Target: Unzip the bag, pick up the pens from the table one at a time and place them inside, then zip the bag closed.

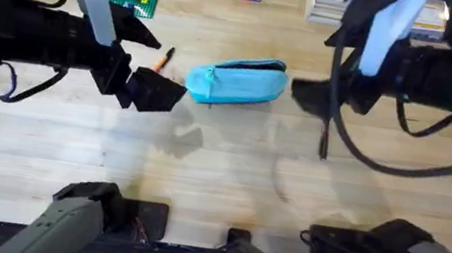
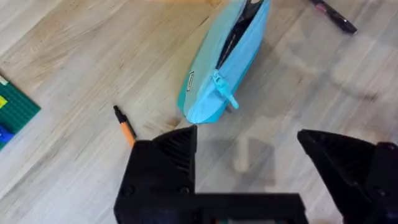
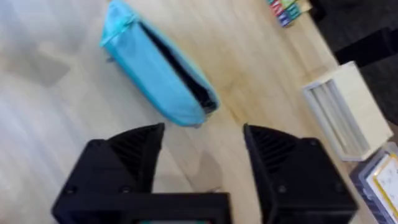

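In the overhead view, the light blue bag (image 1: 238,81) lies on the wooden tabletop (image 1: 219,174) between the two arms. The left end effector (image 1: 156,92) hovers just beside the bag's near-left end, and the right end effector (image 1: 308,94) hangs near its other end. An orange-tipped pen (image 1: 164,58) lies to the left of the bag, and a dark pen (image 1: 324,139) lies to its right.

The left wrist view shows the left end effector (image 2: 249,146) with fingers spread wide and empty, near the bag's (image 2: 225,62) zipper pull (image 2: 226,95). The bag's far part gapes open. The orange-tipped pen (image 2: 125,126) lies alongside.

The right wrist view shows the right end effector (image 3: 204,146) spread wide and empty, near the bag's (image 3: 158,71) open end.
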Controlling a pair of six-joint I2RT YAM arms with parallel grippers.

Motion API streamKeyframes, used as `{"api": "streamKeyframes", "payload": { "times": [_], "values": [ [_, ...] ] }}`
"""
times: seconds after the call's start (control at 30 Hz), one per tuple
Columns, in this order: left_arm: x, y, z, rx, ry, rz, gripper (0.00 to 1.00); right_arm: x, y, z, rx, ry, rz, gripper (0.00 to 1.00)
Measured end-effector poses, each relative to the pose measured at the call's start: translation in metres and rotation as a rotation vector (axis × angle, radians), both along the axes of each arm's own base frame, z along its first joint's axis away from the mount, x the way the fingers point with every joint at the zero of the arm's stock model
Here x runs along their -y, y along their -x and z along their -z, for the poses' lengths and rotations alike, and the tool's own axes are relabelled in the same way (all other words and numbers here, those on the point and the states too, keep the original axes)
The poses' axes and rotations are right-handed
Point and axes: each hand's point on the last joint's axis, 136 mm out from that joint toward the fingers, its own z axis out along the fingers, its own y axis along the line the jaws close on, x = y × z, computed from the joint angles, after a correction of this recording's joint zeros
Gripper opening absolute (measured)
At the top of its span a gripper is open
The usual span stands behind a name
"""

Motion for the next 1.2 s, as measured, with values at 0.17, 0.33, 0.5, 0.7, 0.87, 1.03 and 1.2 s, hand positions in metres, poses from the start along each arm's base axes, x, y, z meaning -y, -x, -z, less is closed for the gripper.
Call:
{"api": "streamKeyframes", "payload": {
  "times": [0.17,0.33,0.5,0.7,0.87,1.03,1.2],
  "values": [
    [0.0,0.0,0.0,0.0,0.0,0.0,0.994,0.012,-0.029,-0.017,0.074,-0.064,0.075,0.045],
    [0.0,0.0,0.0,0.0,0.0,0.0,0.994,0.006,-0.037,-0.02,0.097,-0.085,0.051,0.029],
    [0.0,0.001,0.001,-0.008,0.001,0.0,0.994,-0.009,-0.036,-0.015,0.094,-0.088,-0.054,0.027],
    [0.001,0.004,0.002,-0.022,0.003,0.0,0.994,-0.014,-0.041,0.005,0.061,-0.059,-0.132,0.028],
    [0.001,0.004,0.002,-0.024,0.004,0.0,0.994,-0.013,-0.046,0.02,0.035,-0.057,-0.195,0.028],
    [0.001,0.004,0.002,-0.023,0.004,0.0,0.994,-0.008,-0.052,0.032,0.024,-0.054,-0.248,0.028],
    [0.001,0.004,0.002,-0.024,0.004,0.0,0.993,-0.003,-0.056,0.04,0.029,-0.062,-0.304,0.028]
  ]
}}
